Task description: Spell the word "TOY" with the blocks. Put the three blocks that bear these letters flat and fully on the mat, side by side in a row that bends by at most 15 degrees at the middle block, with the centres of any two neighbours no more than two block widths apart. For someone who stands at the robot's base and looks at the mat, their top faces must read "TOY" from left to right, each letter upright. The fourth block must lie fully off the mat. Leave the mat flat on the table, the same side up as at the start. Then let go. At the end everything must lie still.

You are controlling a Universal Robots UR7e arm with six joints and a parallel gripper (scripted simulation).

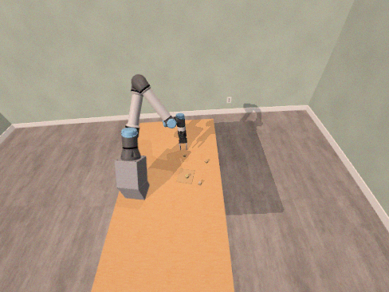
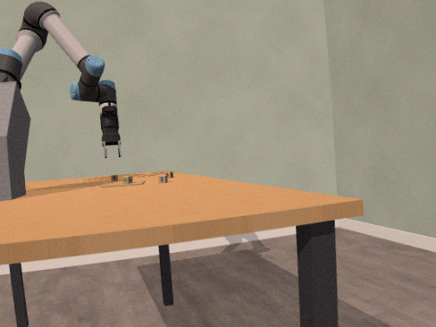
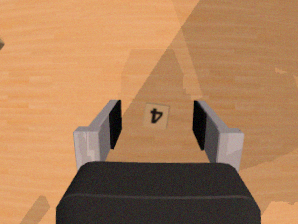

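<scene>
The job looks barely begun. The hand (image 1: 183,150) hangs well above the surface (image 1: 167,239), a little above the middle of the top view, with its fingers spread wide and nothing between them. In the wrist view a block (image 3: 157,116) lies on the surface straight below, framed in the gap between the fingers; its dark mark is a 4, seen upside down. In the top view a mat (image 1: 191,180) lies flat just below the middle of the frame, and a second block (image 1: 186,175) already sits on it. Two more lie off it: a third block (image 1: 206,161) above and to the right of the mat, and a fourth block (image 1: 200,182) just off its lower right corner. None of their letters can be read at this size, so which one is the spare cannot be told. So, at a guess, no row is formed yet: the lettered three must still be gathered and lined up, and the spare kept off.
</scene>
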